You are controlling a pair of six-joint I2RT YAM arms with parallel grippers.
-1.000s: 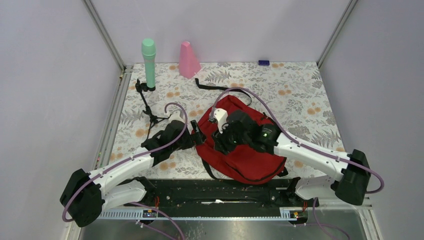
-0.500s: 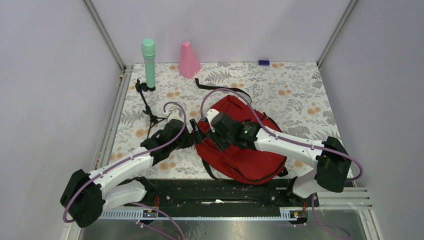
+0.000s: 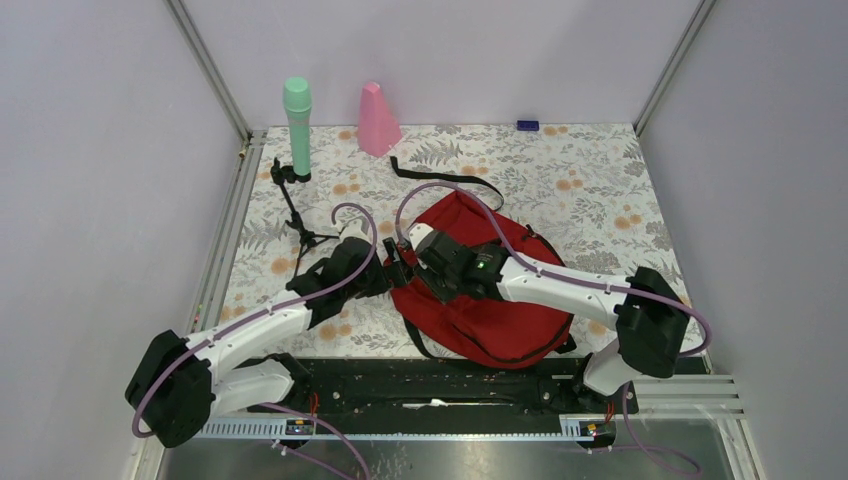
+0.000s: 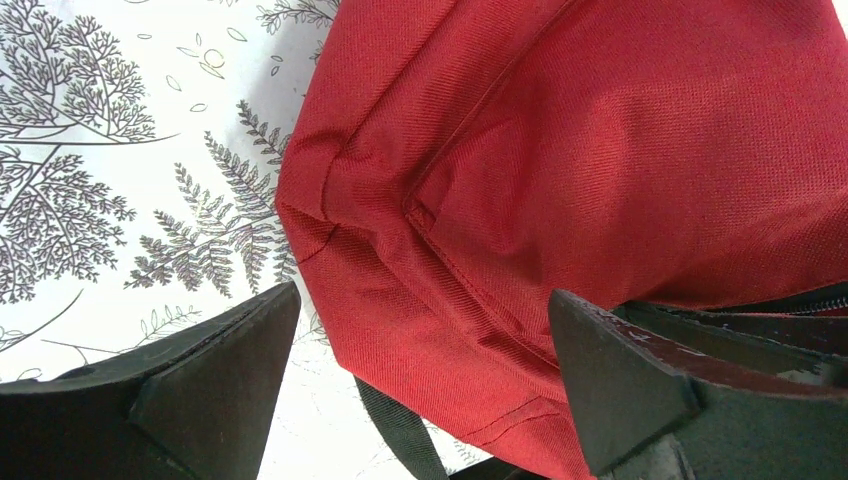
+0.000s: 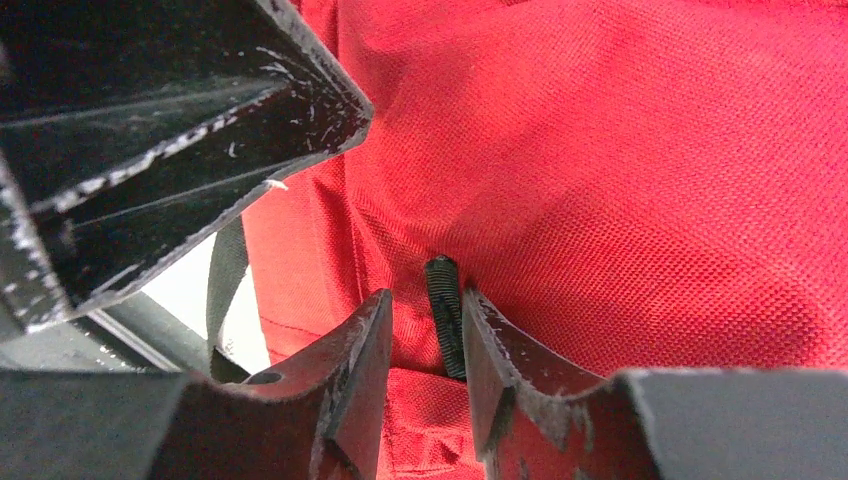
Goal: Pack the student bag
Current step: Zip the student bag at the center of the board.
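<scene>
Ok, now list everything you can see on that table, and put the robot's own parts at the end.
backpack: one, red with black straps, lying in the middle of the table
bottle: one, mint green, standing at the far left corner
cone: one, pink, at the far edge, right of the bottle
tripod: one, black, small, on the left, in front of the bottle
block: one, dark blue, tiny, at the far edge
tablecloth: one, white with fern and orange flower print, covering the table
left gripper: one, black fingers, wide open at the backpack's left edge
right gripper: one, black fingers, narrowly apart on either side of a black zipper pull on the backpack
</scene>
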